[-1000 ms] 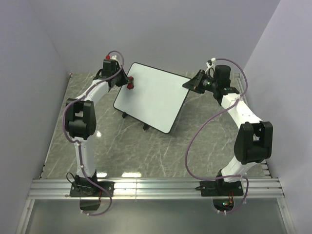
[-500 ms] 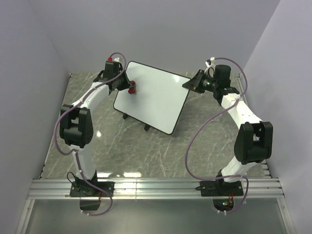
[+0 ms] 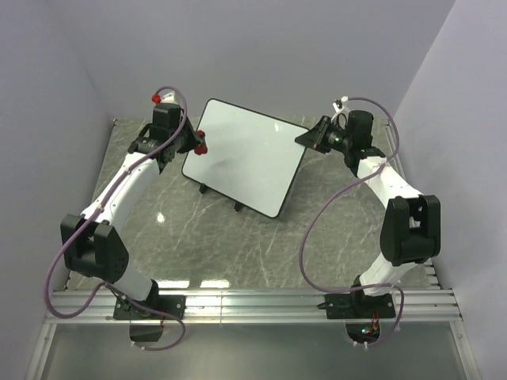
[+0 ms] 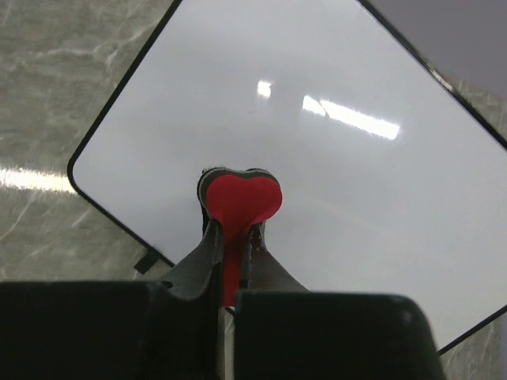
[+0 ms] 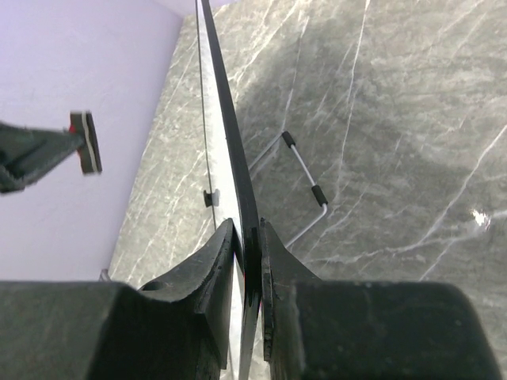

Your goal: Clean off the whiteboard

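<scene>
Whiteboard [image 3: 245,154] sits toward the far middle of the grey marbled table [image 3: 206,245]. It is propped at a tilt on its small black feet [image 3: 236,207], with a wire stand [image 5: 305,186] behind it. From my overhead feed it lies turned on the table, so that one rounded corner points back toward the arm bases. Its white face is angled up at the camera, and the left wrist feed shows streaks of lamp glare on it.

My left gripper [image 3: 195,143] is out at the board's left edge. Its fingers are clamped tight on the eraser [image 4: 240,198], a red block with a black layer, which stands out past the fingertips. In the left wrist feed the eraser hangs over the lower left part of the white face, close to the rounded corner. In the right wrist feed I see the eraser side-on, with open space between it and the board, so I read it as held just off the surface and not pressing on it.

My right gripper [image 5: 248,245] is at the board's far right edge. Its jaws are pinched on the thin black frame, one finger on each side of the panel. That camera looks straight along the panel's edge.

Both arms reach in from their own sides, well apart from each other, with the board between them.
</scene>
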Action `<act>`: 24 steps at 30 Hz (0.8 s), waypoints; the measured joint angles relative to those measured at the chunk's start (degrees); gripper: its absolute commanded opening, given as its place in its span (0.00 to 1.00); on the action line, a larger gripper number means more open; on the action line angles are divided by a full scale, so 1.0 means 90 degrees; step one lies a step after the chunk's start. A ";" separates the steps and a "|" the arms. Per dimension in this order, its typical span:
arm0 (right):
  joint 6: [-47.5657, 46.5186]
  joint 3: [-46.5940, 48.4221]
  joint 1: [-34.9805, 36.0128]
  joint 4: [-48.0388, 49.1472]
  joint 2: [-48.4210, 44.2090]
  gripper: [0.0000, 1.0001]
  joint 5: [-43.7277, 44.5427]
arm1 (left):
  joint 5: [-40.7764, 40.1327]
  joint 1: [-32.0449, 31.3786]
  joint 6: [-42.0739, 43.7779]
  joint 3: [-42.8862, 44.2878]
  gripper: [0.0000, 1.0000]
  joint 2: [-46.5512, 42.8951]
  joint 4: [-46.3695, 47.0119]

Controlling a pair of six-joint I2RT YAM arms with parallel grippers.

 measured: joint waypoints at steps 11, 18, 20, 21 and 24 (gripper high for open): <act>-0.0296 0.0294 -0.0015 -0.0112 0.0112 0.00 -0.0078 | -0.0950 -0.0559 -0.0175 -0.0476 0.00 -0.0901 -0.0814; -0.0478 0.0418 -0.0010 -0.0226 0.0109 0.00 -0.0073 | -0.1418 -0.0782 -0.0318 -0.0668 0.00 -0.1416 -0.1103; -0.0508 0.0418 -0.0010 -0.0202 0.0109 0.00 -0.0073 | -0.1506 -0.0869 -0.0347 -0.0750 0.00 -0.1520 -0.1217; -0.0512 0.0418 -0.0010 -0.0194 0.0109 0.00 -0.0075 | -0.1552 -0.0913 -0.0374 -0.0794 0.00 -0.1559 -0.1253; -0.0544 0.0425 -0.0010 -0.0148 0.0109 0.00 -0.0097 | -0.1698 -0.1064 -0.0432 -0.0950 0.00 -0.1681 -0.1392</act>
